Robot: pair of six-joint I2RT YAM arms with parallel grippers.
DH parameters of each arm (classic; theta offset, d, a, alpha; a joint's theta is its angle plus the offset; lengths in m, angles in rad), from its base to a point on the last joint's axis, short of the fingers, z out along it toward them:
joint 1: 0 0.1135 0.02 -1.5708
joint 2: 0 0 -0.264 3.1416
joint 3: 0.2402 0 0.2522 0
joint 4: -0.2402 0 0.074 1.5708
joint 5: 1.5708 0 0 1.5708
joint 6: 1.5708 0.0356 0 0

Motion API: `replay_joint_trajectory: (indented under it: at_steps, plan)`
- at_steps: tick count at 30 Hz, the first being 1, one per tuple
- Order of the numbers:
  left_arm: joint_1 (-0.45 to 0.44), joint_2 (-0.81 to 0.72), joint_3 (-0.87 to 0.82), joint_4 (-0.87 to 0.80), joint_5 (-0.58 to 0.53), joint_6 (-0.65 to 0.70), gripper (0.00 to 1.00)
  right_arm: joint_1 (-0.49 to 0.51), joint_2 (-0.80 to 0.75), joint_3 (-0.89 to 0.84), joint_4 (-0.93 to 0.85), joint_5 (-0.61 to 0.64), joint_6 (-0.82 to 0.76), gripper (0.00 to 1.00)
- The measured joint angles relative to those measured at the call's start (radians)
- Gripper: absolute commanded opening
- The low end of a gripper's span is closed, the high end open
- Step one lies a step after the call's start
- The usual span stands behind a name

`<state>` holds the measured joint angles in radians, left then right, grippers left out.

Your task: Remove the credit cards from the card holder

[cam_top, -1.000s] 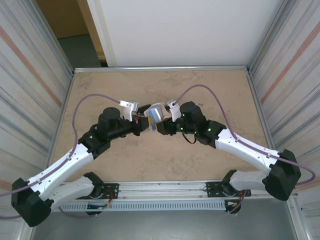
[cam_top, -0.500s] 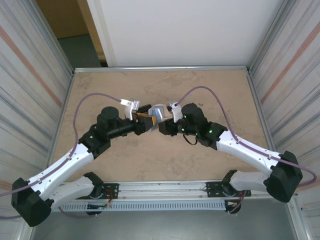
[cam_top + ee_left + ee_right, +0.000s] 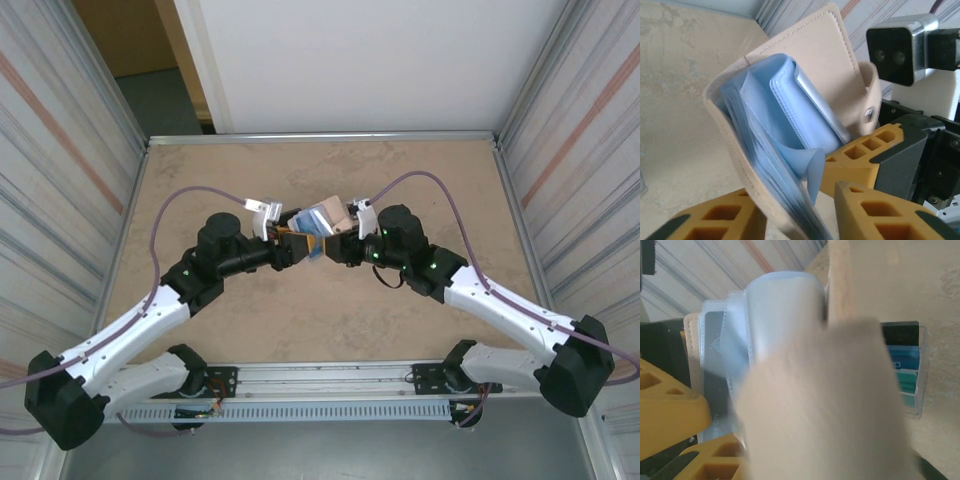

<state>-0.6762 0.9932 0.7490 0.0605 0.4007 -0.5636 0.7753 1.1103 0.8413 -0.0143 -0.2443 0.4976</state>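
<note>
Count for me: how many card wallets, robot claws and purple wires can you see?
card holder: 1
claws: 2 (left claw, right claw)
purple cables: 2 (left cable, right cable)
Total: 5

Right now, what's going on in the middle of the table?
Both arms meet at the card holder, open above the table. The jaws of the left gripper straddle its near cover; the right gripper is at the tab side; how tightly either grips is unclear. Blue sleeves are fanned out; some cards sit in a clear stand.
</note>
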Motion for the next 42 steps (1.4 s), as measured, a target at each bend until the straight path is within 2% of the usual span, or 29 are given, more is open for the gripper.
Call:
replay_joint_trajectory:
  at_steps: [8, 11, 15, 24, 31, 35, 38, 42]
  plan:
    - [0.002, 0.008, -0.003, -0.004, -0.001, 0.003, 0.15, -0.011, 0.000, -0.019, 0.009, -0.014, 0.024, 0.28]
    - [0.003, 0.008, -0.005, -0.006, -0.005, 0.006, 0.06, -0.015, 0.000, -0.019, 0.010, -0.014, 0.027, 0.28]
    - [0.003, 0.007, -0.006, -0.008, -0.009, 0.010, 0.00, -0.019, -0.005, -0.022, 0.011, -0.011, 0.038, 0.31]
    - [0.003, -0.037, -0.009, -0.046, -0.034, 0.029, 0.00, -0.096, -0.127, -0.078, 0.010, 0.039, 0.082, 0.41]
    - [0.003, -0.042, -0.009, -0.064, -0.035, 0.043, 0.00, -0.150, -0.240, -0.109, -0.019, 0.038, 0.099, 0.62]
    - [0.003, -0.037, -0.009, -0.064, -0.035, 0.043, 0.00, -0.122, -0.268, -0.103, -0.069, 0.061, 0.083, 0.63]
    - [0.003, -0.025, -0.009, -0.064, -0.035, 0.043, 0.00, -0.055, -0.274, -0.078, -0.134, 0.121, 0.050, 0.61]
    - [0.003, -0.011, -0.009, -0.064, -0.046, 0.043, 0.00, 0.056, -0.274, -0.029, -0.183, 0.191, 0.000, 0.47]
